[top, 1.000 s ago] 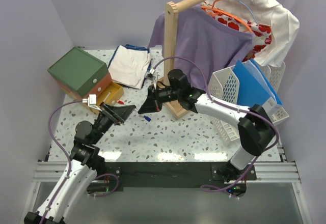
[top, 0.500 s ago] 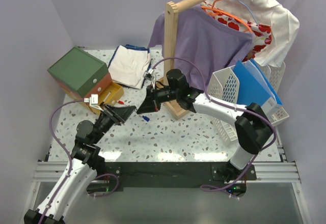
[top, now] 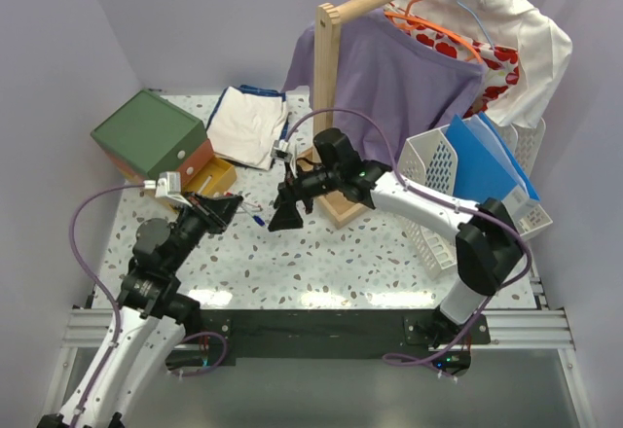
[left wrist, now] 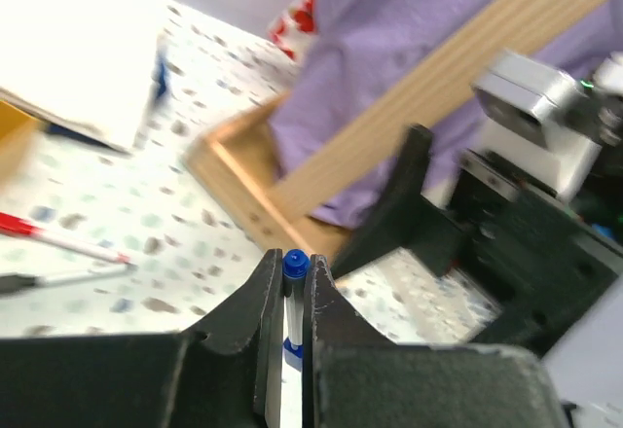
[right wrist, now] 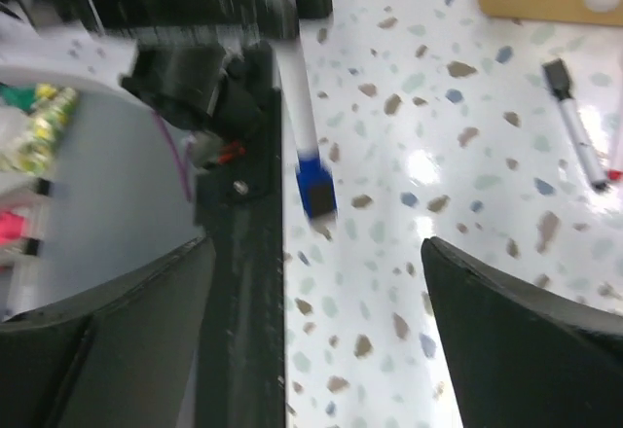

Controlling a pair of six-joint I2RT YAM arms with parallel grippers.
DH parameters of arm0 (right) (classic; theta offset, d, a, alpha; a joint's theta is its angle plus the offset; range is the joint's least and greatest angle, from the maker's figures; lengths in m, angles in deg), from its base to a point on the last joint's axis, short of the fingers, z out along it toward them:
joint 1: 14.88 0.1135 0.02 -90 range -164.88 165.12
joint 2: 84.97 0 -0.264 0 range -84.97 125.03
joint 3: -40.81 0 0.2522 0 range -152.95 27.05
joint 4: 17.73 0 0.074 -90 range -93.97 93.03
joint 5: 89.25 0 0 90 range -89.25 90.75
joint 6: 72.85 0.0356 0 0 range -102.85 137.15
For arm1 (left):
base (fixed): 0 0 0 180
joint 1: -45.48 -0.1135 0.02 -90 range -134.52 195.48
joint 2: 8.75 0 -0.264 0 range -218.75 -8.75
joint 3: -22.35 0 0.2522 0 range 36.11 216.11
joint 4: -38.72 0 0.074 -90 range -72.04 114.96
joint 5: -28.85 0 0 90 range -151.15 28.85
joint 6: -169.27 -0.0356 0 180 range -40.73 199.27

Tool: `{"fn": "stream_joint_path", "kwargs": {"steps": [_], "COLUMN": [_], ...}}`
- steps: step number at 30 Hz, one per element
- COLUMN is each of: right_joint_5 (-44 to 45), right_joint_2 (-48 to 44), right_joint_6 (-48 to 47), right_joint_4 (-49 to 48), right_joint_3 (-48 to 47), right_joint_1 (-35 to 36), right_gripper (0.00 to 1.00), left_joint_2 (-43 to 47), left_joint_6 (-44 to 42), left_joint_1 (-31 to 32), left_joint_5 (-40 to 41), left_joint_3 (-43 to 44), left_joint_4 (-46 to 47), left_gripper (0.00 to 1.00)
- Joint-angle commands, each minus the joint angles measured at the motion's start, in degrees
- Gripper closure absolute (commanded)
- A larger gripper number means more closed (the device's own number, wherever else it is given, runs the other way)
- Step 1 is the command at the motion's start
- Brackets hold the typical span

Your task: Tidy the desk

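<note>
- Since a sec ago the big stuff hasn't budged: the desk [top: 321, 263], clothes rack [top: 329, 107], white basket [top: 428, 170] and green-topped drawer box [top: 151, 136] sit where they were, so that's not what we're sorting rn.
- The arms did move tho. The left gripper [top: 232, 207] pulled back toward the yellow drawer [top: 216, 177] sticking out of the box. The right gripper [top: 285, 216] only shifted a bit and hangs just beside the rack's base.
- Right one is spread wide w/ nothing in it, both fingers far apart in its wrist view.
- Left one is pinched narrow on the blue-capped pen [left wrist: 295, 265], which was at the right gripper's tip before. Looks like a finished handoff to us.
- Imo that means the pen's off the desk surface, well above it and near the drawer, so we'd guess it goes in there next.
- A red pen [left wrist: 58, 238] and a black marker [right wrist: 579, 151] lie loose on the desk, so plenty left.
</note>
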Motion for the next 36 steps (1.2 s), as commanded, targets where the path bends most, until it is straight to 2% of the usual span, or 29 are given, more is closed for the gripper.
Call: {"fn": "stream_joint_path", "kwargs": {"steps": [1, 2, 3, 5, 7, 11, 15, 24, 30, 33, 36], "right_joint_5": [7.4, 8.1, 8.7, 9.1, 11.8, 13.6, 10.4, 7.7, 6.5, 6.0, 5.6], "right_joint_2": [-7.8, -9.7, -10.4, -12.7, -14.8, -19.8, -20.6, -19.9, -19.1, -18.6, -18.3], "right_joint_6": [-27.8, -31.1, -39.6, -50.1, -52.6, -53.2, -53.5, -54.5, -54.4, -54.4, -54.6], "right_joint_4": [22.3, 24.5, 31.1, 37.9, 41.3, 37.3, 36.6, 36.8, 36.9, 37.0, 37.0], "right_joint_3": [-4.5, -4.5, -4.8, -5.3, -4.1, 1.6, 2.5, 3.3, 3.6, 3.7, 3.7], "right_joint_1": [0.0, -0.1, -0.1, -0.1, -0.1, -0.6, -0.7, -0.8, -0.8, -0.8, -0.7], "right_gripper": [0.04, 0.04, 0.02, 0.01, 0.01, 0.01, 0.01, 0.01, 0.01, 0.01, 0.01], "left_joint_2": [-3.3, -6.1, -7.8, -12.9, -18.3, -27.3, -34.1, -42.7, -46.1, -47.4, -48.8], "left_joint_6": [-17.6, -19.6, -23.6, -27.8, -33.5, -40.9, -46.7, -54.3, -55.4, -55.4, -55.4], "left_joint_1": [0.2, 0.2, 0.2, 0.2, 0.1, 0.1, 0.1, 0.1, 0.1, 0.1, 0.1], "left_joint_5": [15.4, 17.9, 22.6, 26.7, 32.7, 39.2, 44.1, 46.8, 46.4, 46.6, 47.9], "left_joint_3": [11.6, 13.3, 14.8, 18.2, 20.3, 23.0, 24.7, 24.7, 23.1, 22.6, 22.3], "left_joint_4": [-16.5, -18.2, -19.5, -21.3, -20.9, -18.0, -14.5, -7.4, -3.3, -1.1, -0.5], "left_gripper": [1.0, 1.0, 1.0, 1.0, 1.0, 1.0, 1.0, 1.0, 1.0, 0.96, 0.75]}}
